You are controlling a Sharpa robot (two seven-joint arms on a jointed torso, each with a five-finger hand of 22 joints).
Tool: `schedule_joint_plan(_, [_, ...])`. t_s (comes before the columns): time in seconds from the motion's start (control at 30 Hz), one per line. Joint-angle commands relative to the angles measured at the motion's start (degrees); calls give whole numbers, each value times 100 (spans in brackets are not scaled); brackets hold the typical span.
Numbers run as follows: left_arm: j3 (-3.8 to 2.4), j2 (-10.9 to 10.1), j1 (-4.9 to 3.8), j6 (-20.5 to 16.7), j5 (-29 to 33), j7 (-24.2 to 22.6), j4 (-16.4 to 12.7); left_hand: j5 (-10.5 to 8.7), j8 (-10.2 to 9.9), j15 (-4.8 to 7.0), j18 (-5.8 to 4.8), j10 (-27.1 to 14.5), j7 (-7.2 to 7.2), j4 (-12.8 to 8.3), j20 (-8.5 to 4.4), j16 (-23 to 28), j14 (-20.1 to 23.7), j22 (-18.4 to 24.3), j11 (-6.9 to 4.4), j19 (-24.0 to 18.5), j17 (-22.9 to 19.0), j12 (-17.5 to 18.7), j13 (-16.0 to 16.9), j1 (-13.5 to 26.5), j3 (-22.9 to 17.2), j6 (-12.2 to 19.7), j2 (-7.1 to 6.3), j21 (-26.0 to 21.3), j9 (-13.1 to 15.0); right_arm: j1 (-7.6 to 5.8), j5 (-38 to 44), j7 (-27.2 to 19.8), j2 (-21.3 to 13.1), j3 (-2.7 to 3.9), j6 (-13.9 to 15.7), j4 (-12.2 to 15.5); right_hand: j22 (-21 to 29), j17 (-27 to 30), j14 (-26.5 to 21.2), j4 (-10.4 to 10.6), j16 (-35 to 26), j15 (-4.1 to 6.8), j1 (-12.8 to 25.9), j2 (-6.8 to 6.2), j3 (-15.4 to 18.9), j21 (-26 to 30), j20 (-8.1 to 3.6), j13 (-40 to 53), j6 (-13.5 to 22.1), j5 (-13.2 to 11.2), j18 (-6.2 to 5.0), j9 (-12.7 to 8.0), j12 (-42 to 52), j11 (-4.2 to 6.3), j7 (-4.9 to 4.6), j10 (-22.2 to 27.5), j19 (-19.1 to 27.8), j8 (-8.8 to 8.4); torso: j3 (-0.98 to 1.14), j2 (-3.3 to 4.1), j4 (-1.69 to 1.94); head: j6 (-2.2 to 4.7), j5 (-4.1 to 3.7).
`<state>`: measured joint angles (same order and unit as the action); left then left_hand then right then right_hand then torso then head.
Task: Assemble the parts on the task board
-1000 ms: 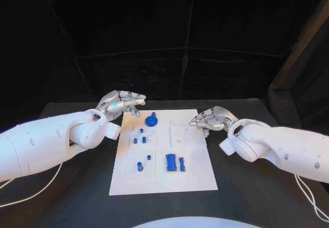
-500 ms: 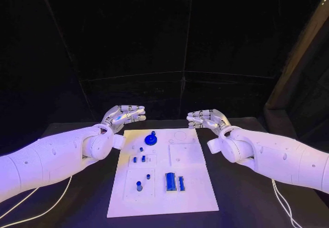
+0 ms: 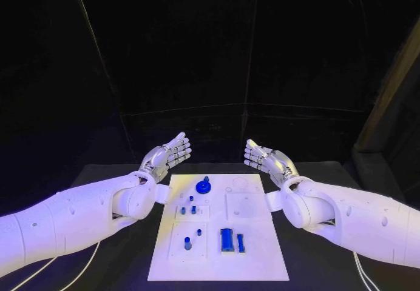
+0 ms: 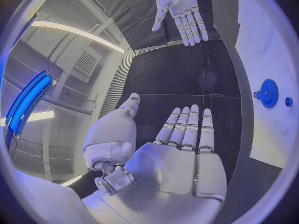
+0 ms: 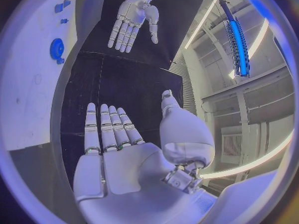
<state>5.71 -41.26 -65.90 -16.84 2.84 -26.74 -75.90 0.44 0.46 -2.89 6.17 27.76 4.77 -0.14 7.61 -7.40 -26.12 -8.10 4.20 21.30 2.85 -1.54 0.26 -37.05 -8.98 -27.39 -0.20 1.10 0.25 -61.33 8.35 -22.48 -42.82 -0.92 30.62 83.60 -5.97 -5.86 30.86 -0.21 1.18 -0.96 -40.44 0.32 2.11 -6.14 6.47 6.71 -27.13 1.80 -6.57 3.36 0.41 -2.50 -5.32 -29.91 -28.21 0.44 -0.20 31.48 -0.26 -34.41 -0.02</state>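
Head view: the task board lies at lower centre, with the blue parts on it. The left hand and right hand hover beyond its far corners, fingers straight, holding nothing.

Left wrist view: the left hand is flat and empty, the board along the right edge.

Right wrist view: the right hand is likewise spread, the board at left.

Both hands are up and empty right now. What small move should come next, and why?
Probably lower the left hand toward the blue gear-shaped part at the far end of the white task board. Both it and the right hand hover open beyond the board, and that part lies nearest the left.
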Motion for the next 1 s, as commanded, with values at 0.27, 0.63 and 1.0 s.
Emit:
schedule_joint_plan(0.27, [-427,-258,433,-2239,-240,-262,-1075,-44,-46,289,-617,-1342,-477,14,-761,740,1262,390,-420,-1029,-285,154,-26,1789,433,1323,20,-110,-25,116,-831,-729,-186,92,1343,629,597,586,-1472,21,-118,96,1930,-32,-211,614,-647,-671,1295,-180,657,-336,-41,250,532,1428,1336,-44,20,-30,26,4,2])
schedule_joint_plan(0.63, [-571,-343,574,-2727,-284,-305,-1406,-44,-46,289,-617,-1870,-477,14,-761,740,1762,810,-420,-1424,-285,154,-26,2497,898,1847,20,-110,-25,117,-835,-732,-187,92,1349,635,597,586,-2066,21,-118,96,2708,-32,-211,614,-647,-671,1818,-180,657,-336,-41,250,532,2007,1885,-44,20,-30,26,4,2])
schedule_joint_plan(1.0, [-571,-343,574,-2727,-284,-305,-1406,-44,-46,289,-617,-2199,-477,14,-761,740,2069,810,-420,-1673,-285,154,-26,2939,898,2176,20,-110,-25,117,-835,-732,-187,92,1349,635,597,586,-2434,21,-118,96,3189,-32,-211,614,-647,-671,2141,-180,657,-336,-41,250,532,2360,2220,-44,20,-30,26,4,2])
